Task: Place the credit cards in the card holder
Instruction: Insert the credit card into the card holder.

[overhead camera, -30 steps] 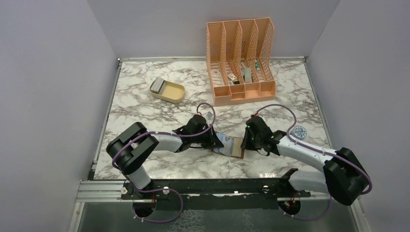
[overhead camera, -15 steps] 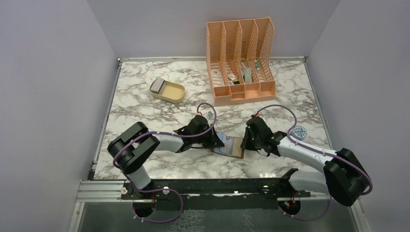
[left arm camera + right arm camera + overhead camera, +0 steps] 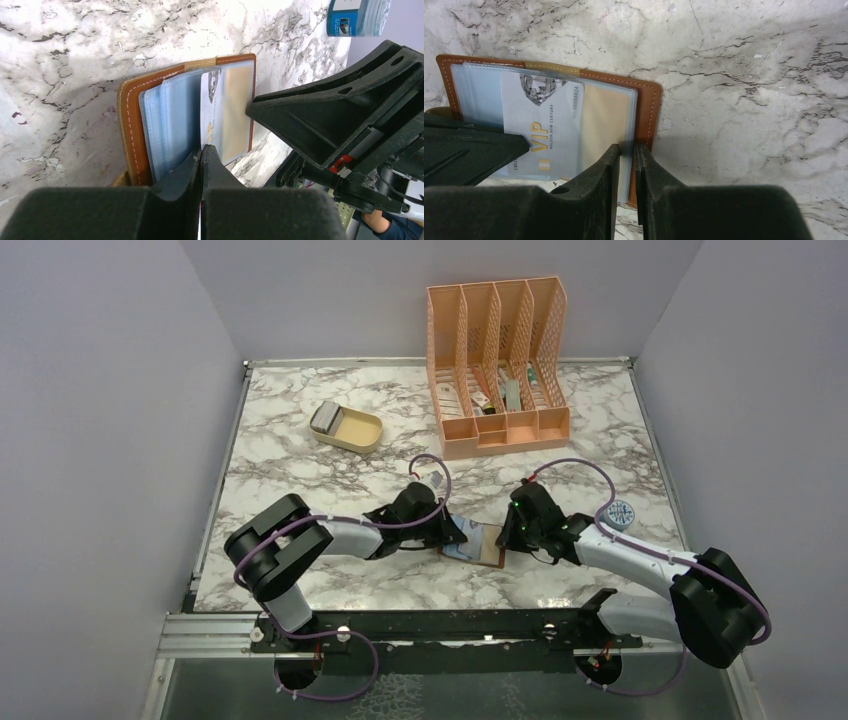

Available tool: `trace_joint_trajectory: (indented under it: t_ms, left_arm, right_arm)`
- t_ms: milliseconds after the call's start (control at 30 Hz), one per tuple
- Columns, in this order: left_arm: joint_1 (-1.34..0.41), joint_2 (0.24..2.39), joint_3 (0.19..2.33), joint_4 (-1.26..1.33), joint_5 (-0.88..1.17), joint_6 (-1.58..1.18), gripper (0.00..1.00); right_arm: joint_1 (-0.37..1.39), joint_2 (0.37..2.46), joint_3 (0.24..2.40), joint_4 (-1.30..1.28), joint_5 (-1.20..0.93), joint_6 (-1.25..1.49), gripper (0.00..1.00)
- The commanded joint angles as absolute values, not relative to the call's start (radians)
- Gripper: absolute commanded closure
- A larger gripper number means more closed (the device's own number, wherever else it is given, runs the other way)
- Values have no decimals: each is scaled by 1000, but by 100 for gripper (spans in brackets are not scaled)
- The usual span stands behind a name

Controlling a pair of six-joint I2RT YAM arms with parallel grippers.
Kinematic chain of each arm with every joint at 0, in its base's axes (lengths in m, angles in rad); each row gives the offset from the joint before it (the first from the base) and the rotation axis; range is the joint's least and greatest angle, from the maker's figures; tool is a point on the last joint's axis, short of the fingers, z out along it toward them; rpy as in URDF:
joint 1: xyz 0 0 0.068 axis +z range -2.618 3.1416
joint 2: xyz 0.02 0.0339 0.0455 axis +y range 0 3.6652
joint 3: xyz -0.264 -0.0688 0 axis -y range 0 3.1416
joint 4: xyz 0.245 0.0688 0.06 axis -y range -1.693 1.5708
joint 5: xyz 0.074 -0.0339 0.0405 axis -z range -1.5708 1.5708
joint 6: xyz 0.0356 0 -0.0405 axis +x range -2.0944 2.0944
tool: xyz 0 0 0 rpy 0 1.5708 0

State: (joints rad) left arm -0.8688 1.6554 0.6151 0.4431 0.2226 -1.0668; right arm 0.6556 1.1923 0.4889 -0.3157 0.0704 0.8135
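The card holder (image 3: 484, 543) lies open on the marble between my two grippers, brown leather (image 3: 131, 125) outside, pale bluish pockets inside. A pale credit card (image 3: 544, 125) with gold "VIP" lettering sits partly inside a clear pocket (image 3: 212, 112). My left gripper (image 3: 452, 533) is shut on that card's outer end, its jaws (image 3: 202, 152) pressed flat with a thin card edge between them. From the opposite side, my right gripper (image 3: 508, 537) pinches the holder's edge: its fingers (image 3: 626, 152) stand a narrow gap apart with the pocket's rim and leather border (image 3: 646, 110) between them.
A tall peach four-slot organiser (image 3: 497, 365) stands at the back. A beige oval tray (image 3: 352, 430) with a grey item at its left end sits back left. A small blue round object (image 3: 620, 513) lies just behind the right arm.
The left gripper has crept slightly right toward the card holder with the card. The right arm has held still.
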Motion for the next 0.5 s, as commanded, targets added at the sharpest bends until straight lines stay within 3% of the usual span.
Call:
trace_joint_trajectory:
  t_ms: [0,233,400,467]
  left_arm:
    - [-889,1686,624,435,156,-1070,100]
    - [-914,1690,627,442,159,-1069,98]
    - [-915,1665,633,438,162,-1042,72]
    - [-916,1660,639,432,165,-1032,66]
  right_arm:
    - [663,1194,471,-304,35,837,82]
    - [662,1195,474,-310,33,843,82]
    - [662,1173,510,-368,63,828,82]
    - [662,1153,519,-393,72,823,82]
